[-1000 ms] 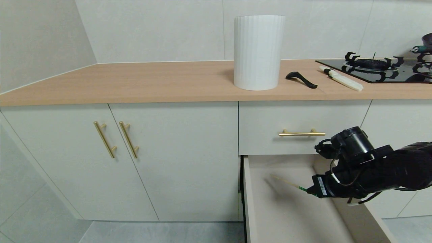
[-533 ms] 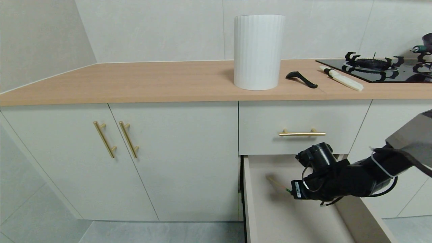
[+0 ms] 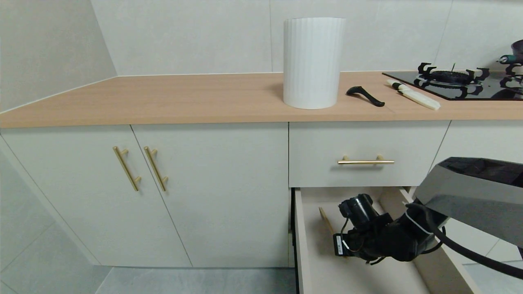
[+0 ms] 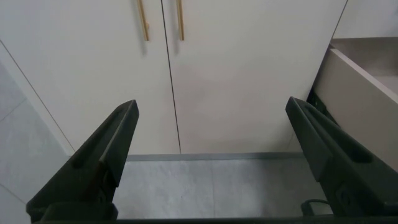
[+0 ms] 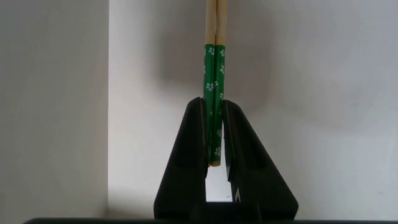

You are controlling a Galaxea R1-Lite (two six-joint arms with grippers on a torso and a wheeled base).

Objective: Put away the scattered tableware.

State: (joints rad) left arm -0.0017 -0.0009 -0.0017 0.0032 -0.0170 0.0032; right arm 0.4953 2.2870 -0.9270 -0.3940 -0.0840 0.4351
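Standing by the cabinets, I see a wooden countertop (image 3: 163, 98) carrying a ribbed white canister (image 3: 313, 63). A black utensil (image 3: 365, 96) lies just beside it, and a pale knife (image 3: 413, 95) lies nearer the hob (image 3: 461, 83). Under the counter, a closed drawer (image 3: 365, 143) with a gold bar handle sits directly above the open drawer (image 3: 327, 273), so its front hangs just over the right arm where it goes in. To the left of both drawers are two cupboard doors (image 3: 204, 192) with gold handles.

The chopsticks (image 3: 325, 219) are inside the open drawer, close to its left wall, which stands just beside their bare tips. From where I look, the arm's wrist housing covers their held end. I cannot tell whether the tips touch the drawer floor.

The pair lies side by side as one straight line. Its long axis runs from the claw towards the drawer's back left corner. The green patterned ends sit in the grip and the plain wooden tips point away from it.

The right gripper (image 5: 213, 106) is pinched tight on those green ends, its two dark fingers pressed against either side of the pair with no gap to spare.

The left gripper (image 4: 211, 118) hangs low in front of the cupboard doors, above the grey floor (image 4: 205, 186). Its fingers are spread wide with nothing between them.
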